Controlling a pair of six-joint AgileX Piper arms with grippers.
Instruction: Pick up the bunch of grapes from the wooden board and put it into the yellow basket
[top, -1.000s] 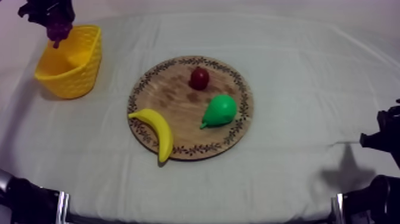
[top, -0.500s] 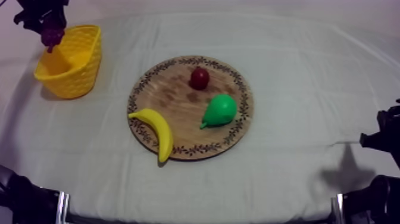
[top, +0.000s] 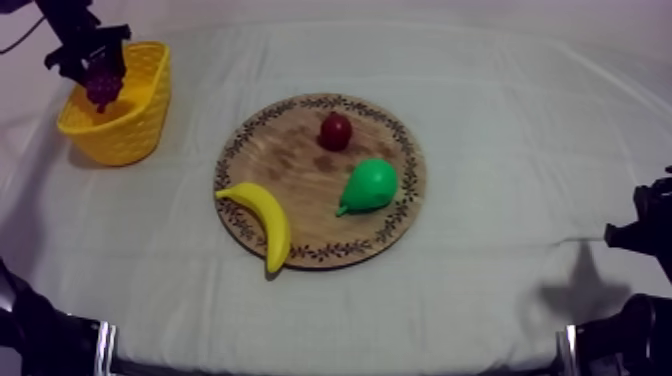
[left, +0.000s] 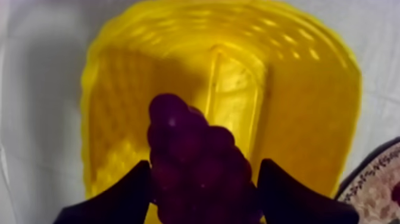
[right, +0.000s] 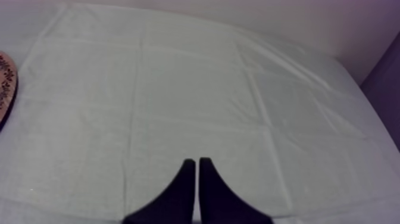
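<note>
In the upper left of the top view, the left end effector hangs over the yellow basket, grasping the bunch of grapes. The dark purple bunch is above the basket's opening, at about the level of the rim, and not lying on its floor. In the left wrist view the two black fingers press against either side of the grapes, with the basket's woven yellow interior directly beneath them.

The wooden board sits at the centre of the worktop, well apart from the basket. On it are the small red fruit towards the far rim, the pear towards the right, and the banana lying across the near left rim with its tip over the edge.

The right end effector is clenched on nothing, its fingers together as a narrow wedge above the bare cloth.
</note>
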